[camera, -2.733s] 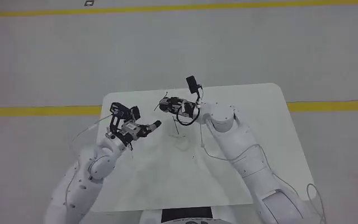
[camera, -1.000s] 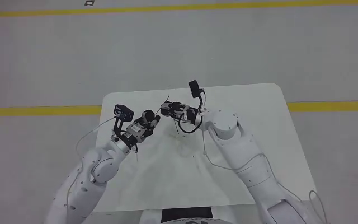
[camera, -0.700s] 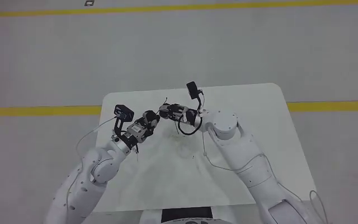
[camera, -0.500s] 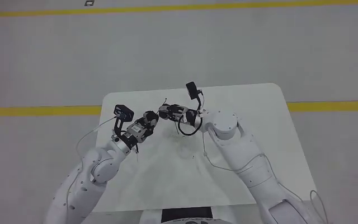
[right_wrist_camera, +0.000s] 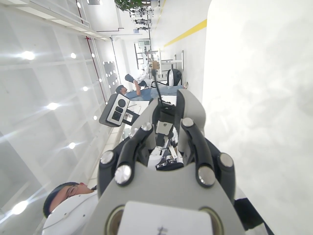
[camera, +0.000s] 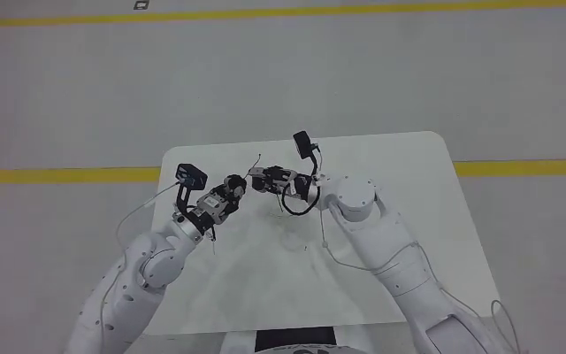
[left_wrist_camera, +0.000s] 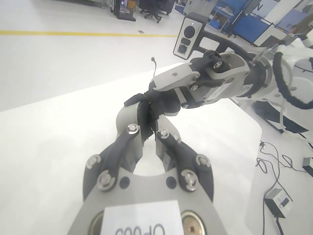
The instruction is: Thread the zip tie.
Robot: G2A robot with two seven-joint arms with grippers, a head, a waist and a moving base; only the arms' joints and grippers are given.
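Both arms are in over the far half of the white bench, a little left of its middle, and the two hands are nose to nose, tips touching or as good as.

The right hand is letting go of the zip tie. Its fingers are parted around the thin black strip, and a short length pokes out past the fingertips, standing up with a small thickened end at the top. On the right wrist camera that zip tie runs straight out from between the pads, its free end set against the room behind.

The left hand comes in from the opposite side, just beside the right one and angled towards it. On the left wrist camera its two fingers are drawn together at the tips, black pads meeting right up against the right hand's fingertips. There is something dark and ragged-edged at that meeting point, but the pads hide it, so I cannot tell whether any of the strip sits between them.

Both hands look to be raised clear of the bench surface, with bare white top beneath them.

Beyond the bench, a yellow line runs across the pale floor, and a second one passes either side of the bench.
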